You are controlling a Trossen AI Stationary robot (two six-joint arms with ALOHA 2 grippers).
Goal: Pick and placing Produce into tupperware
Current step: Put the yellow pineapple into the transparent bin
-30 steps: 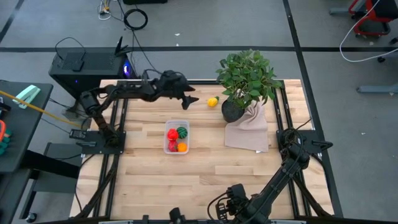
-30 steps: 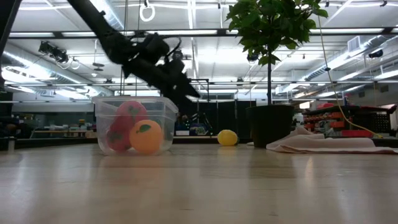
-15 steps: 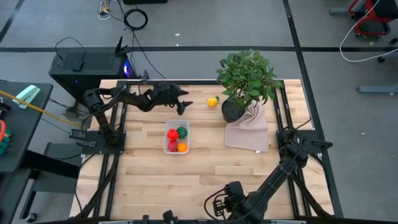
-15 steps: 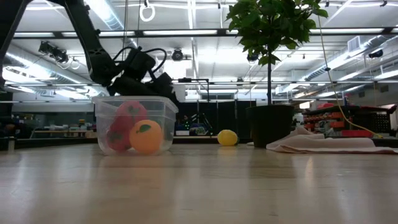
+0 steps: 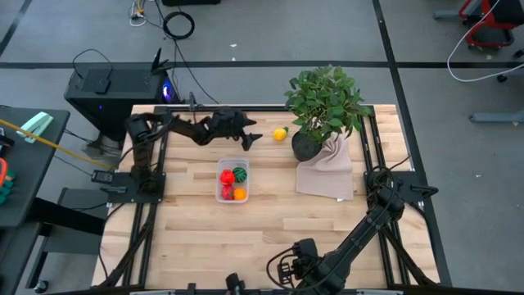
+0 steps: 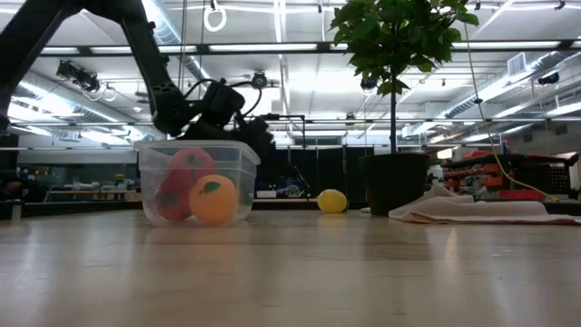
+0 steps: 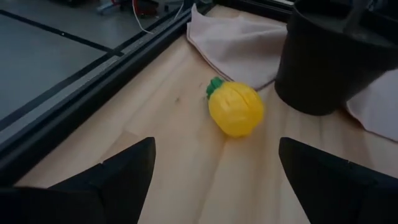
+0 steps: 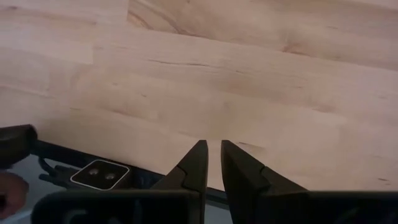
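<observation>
Tupperware [image 5: 232, 180]: on the table middle, holding red, green and orange produce.
Toy pineapple: beside the plant pot [image 7: 329, 56].
Left gripper [image 5: 250, 138]: fingers wide apart, empty, facing toy pineapple.
Right gripper [image 8: 211, 163]: fingers nearly together, empty, at the near table edge.

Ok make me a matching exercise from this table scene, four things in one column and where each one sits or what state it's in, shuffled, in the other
Things:
1. yellow fruit
2. orange fruit
3. left gripper
4. right gripper

Places or states:
A. inside the tupperware
B. open, aimed at the yellow fruit
C. shut, at the table's near edge
D. bare wood beside the plant pot

Pairs: 1-D, 2-A, 3-B, 4-C
</observation>
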